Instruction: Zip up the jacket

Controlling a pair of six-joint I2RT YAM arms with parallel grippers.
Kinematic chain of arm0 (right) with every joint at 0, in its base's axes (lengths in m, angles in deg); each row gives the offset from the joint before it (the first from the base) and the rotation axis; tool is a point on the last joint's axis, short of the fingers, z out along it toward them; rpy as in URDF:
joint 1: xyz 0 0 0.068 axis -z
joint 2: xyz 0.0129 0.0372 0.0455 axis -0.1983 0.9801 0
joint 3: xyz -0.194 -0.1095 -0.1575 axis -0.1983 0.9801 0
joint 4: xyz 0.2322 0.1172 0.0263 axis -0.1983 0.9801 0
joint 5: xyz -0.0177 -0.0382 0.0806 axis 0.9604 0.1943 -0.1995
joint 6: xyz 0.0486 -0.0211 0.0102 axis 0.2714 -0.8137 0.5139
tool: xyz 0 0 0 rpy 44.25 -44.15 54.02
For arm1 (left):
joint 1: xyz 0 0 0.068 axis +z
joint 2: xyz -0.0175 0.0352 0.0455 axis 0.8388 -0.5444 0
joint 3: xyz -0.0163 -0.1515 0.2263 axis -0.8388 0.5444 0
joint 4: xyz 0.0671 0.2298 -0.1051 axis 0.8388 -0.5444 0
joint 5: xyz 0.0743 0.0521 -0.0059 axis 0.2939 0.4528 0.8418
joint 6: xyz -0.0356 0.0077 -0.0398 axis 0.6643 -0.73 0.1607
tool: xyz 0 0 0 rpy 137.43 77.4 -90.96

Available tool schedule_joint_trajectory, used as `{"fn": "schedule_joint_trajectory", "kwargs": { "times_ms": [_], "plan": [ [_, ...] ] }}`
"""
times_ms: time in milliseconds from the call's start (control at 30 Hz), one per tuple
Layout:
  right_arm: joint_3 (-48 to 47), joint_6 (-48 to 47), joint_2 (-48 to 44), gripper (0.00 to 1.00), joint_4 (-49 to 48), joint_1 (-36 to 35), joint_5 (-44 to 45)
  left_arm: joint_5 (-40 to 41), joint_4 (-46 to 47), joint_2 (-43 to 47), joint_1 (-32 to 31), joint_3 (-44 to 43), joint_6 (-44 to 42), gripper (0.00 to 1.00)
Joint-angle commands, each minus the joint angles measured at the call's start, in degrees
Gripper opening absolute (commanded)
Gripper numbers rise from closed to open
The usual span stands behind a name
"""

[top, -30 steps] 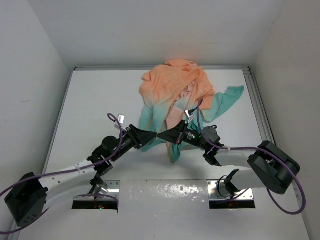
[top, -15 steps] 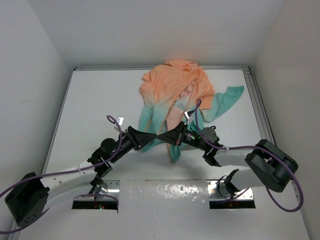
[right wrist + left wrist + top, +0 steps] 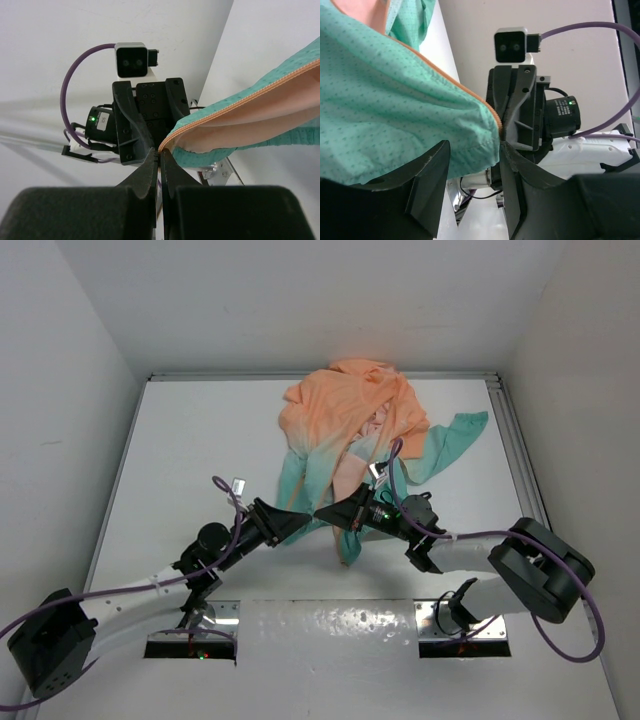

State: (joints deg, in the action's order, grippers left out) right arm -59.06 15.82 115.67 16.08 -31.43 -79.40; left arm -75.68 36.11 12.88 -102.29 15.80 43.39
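Observation:
The jacket lies bunched at the back middle of the table, peach-orange at the far end and teal toward me. A teal flap with an orange zipper edge reaches down to the grippers. My right gripper is shut on the corner of that zipper edge, as the right wrist view shows, with the teal and pink fabric stretching off to the right. My left gripper faces it from the left, jaws open. In the left wrist view the teal hem hangs just beyond its fingertips, not gripped.
The white table is boxed in by white walls on three sides. A metal rail runs along its right edge. Two mounting plates sit at the near edge. The two grippers point at each other, tips close.
My left gripper has barely moved, its tip still close to the right gripper's tip. The right gripper and the jacket have stayed put.

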Motion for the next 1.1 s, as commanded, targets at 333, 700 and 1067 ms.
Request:
{"fn": "schedule_joint_trajectory", "kwargs": {
  "times_ms": [333, 700, 1067],
  "plan": [
    [0.5, -0.6, 0.14, 0.0, -2.93, 0.07, 0.65, -3.23, 10.74, -4.06, 0.1, -1.07, 0.98, 0.32],
    [0.94, -1.74, 0.41, 0.0, 1.63, 0.07, 0.47, -2.0, 7.31, -3.09, 0.01, -2.47, -2.09, 0.02],
    [-4.24, -17.29, -8.98, 0.17, 37.38, 0.07, 1.69, -2.18, 3.88, -3.79, -0.07, -2.65, -15.35, 0.0]
  ]
}}
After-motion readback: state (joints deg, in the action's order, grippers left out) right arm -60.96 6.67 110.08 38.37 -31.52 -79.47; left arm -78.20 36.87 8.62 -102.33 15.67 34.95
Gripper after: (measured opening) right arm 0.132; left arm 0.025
